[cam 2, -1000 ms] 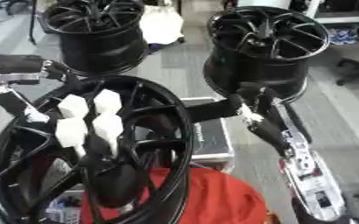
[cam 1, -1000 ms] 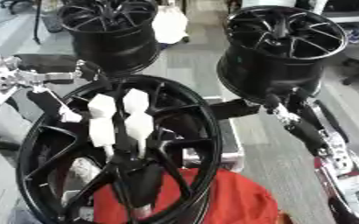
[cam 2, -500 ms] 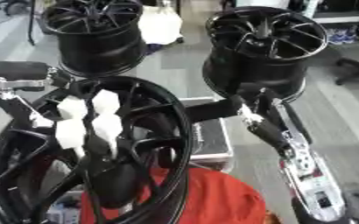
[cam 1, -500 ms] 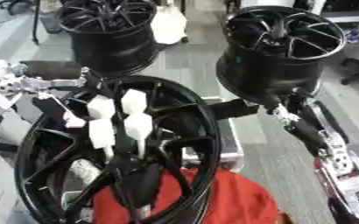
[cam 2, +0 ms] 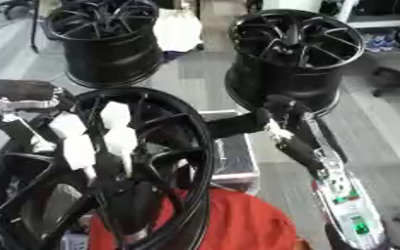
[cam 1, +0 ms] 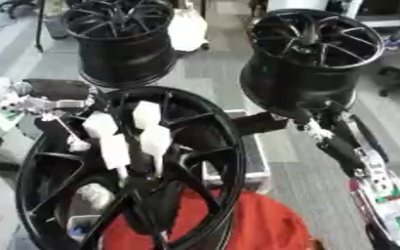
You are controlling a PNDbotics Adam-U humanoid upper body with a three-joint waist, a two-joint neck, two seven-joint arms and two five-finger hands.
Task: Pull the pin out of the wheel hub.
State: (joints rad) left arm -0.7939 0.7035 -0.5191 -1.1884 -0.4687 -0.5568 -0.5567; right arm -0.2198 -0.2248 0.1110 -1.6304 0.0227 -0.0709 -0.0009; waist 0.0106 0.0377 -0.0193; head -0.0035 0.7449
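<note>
Left eye view: 3 black wheels in total. The near wheel hub (cam 1: 127, 171) fills the lower left, face tilted toward the camera, spokes meeting at a dark centre. 2 more stand behind: far-left wheel (cam 1: 122, 39) and far-right wheel (cam 1: 310, 53), both upright on the grey floor (cam 1: 212, 78). 4 white pieces sit over the near wheel's upper spokes, approx. in 2 pairs; these are blocks on posts, separate from the left hand (cam 1: 122, 134), which is to their left. Left forearm (cam 1: 46, 97) enters from the left edge. Pin: cannot tell it apart from the white blocks and dark centre. Whether the left hand grips anything, cannot tell. 1 red cloth (cam 1: 237, 222) lies under the near wheel's lower right rim.

Right eye view: same layout, shifted. Right hand (cam 2: 268, 114) sits just beside the near wheel's right rim, at the foot of the far-right wheel (dark against dark, so its fingers can't be read). Right forearm (cam 2: 336, 190) runs to the lower right corner. 1 silver-edged case (cam 2: 233, 156) sits behind the near rim.
</note>
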